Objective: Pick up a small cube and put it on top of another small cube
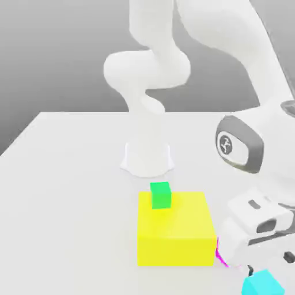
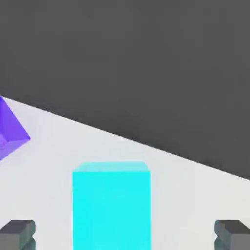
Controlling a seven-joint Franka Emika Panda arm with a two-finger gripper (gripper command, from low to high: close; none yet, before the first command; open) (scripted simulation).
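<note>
My gripper (image 2: 125, 234) is released, its fingers wide apart and nothing clasped. The cyan cube (image 1: 262, 284) shows between them in the hand view, with white visible on both sides of it; I touch neither side. Measured from the yellow block (image 1: 176, 250), that cube is off toward the exterior view's right and closer to that camera. A magenta thing (image 1: 219, 255) peeks out just beside the block's right edge in the exterior view, mostly hidden behind my hand. A purple thing (image 2: 12, 129), cut off in the hand view, I can't place against the block. The green cube (image 1: 161, 196) sits upright on top of the block, near its far edge. Beyond the block, my base (image 1: 147, 158) stands on the table (image 1: 69, 201).
</note>
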